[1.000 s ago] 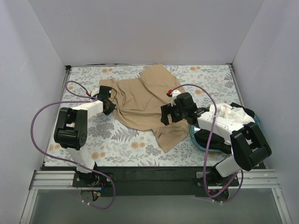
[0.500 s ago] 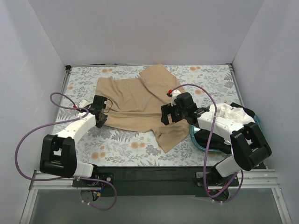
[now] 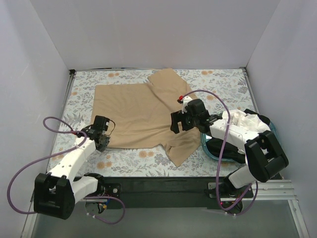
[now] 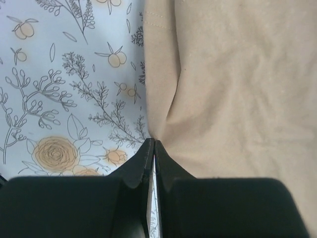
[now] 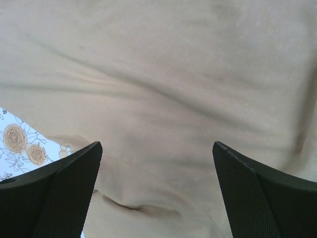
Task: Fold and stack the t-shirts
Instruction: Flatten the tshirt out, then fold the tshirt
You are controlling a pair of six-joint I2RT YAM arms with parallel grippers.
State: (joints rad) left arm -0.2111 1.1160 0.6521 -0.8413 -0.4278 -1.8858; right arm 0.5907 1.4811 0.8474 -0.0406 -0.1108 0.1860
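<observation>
The tan t-shirt point(image 3: 133, 111) lies mostly spread on the floral table, with one part folded at the back and another trailing toward the front right. My left gripper point(image 3: 102, 140) is shut on its near-left edge; in the left wrist view the jaws point(image 4: 154, 142) pinch the tan cloth point(image 4: 233, 89) at their tips. My right gripper point(image 3: 176, 122) hovers open over the shirt's right side; its wrist view shows wide-apart fingers point(image 5: 156, 145) above wrinkled tan cloth point(image 5: 163, 84). The white t-shirt point(image 3: 242, 120) and the black t-shirt point(image 3: 221, 148) lie bunched in the basin.
A teal round basin point(image 3: 205, 145) sits at the right edge, under my right arm. White walls close in the table at the back and both sides. Purple cables loop by both arms. Bare floral table point(image 3: 138, 158) shows along the front.
My left gripper has pulled the shirt's left edge toward the near left, drawing the cloth out flat and wider. My right arm has stayed in place.
</observation>
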